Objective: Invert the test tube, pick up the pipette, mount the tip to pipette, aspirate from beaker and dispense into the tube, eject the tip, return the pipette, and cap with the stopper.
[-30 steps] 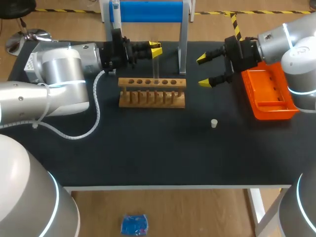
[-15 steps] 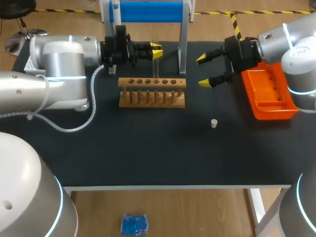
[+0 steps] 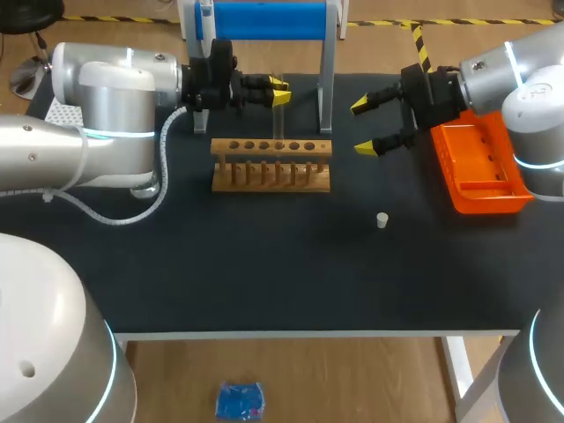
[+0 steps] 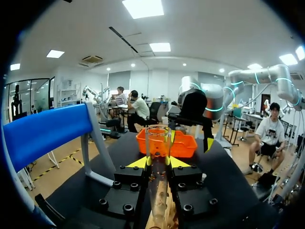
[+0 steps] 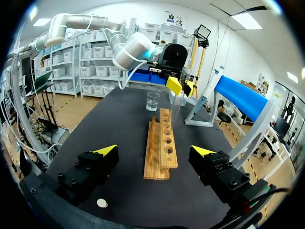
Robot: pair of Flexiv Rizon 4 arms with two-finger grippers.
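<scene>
Test tube, clear glass (image 3: 278, 115): we judge it light, slippery, fragile; left gripper (image 3: 279, 90) clamps below rim, twelve o'clock of wooden rack (image 3: 271, 165); right gripper (image 3: 363, 127) wide.

Left hand (image 3: 279, 89) turned test tube (image 3: 278, 119) slightly, left arm (image 3: 106, 88) kept it in place

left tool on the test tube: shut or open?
Shut. In the left wrist view both yellow tips of the left tool press the test tube from opposite sides, with no gap showing.
</scene>
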